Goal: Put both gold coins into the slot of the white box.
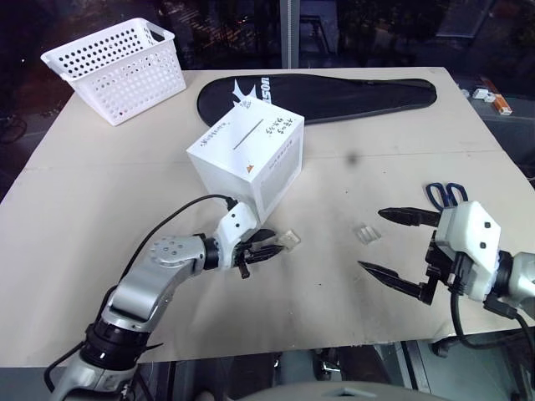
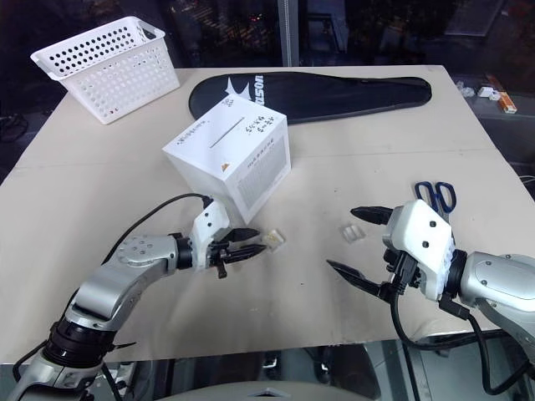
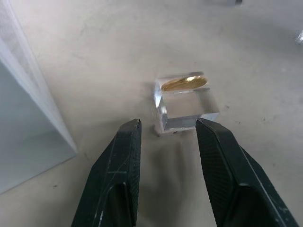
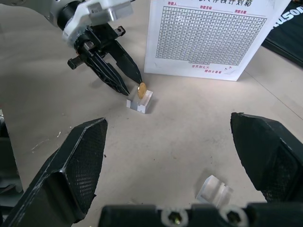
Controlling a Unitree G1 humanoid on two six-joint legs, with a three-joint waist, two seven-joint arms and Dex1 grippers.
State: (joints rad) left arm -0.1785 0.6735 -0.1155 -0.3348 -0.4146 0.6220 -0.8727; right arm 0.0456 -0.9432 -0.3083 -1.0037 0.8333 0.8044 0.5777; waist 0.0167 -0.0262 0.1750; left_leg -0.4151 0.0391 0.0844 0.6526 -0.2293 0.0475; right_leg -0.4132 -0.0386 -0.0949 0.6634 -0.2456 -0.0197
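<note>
The white box (image 1: 247, 154) stands mid-table, its slot (image 1: 249, 134) a thin dark line across the top among handwriting. One gold coin (image 3: 184, 83) leans in a small clear case (image 1: 288, 240) on the table just in front of the box. My left gripper (image 3: 169, 125) is open, fingertips either side of the case's near edge, not closed on it. A second clear case (image 1: 366, 233) lies further right; I cannot make out a coin in it. My right gripper (image 1: 371, 240) hovers wide open above the table near that case, holding nothing.
A white perforated basket (image 1: 117, 67) sits at the back left. Behind the box lies a black racket cover (image 1: 334, 96). Blue-handled scissors (image 1: 443, 194) lie just beyond my right gripper. Small items (image 1: 489, 93) rest at the far right edge.
</note>
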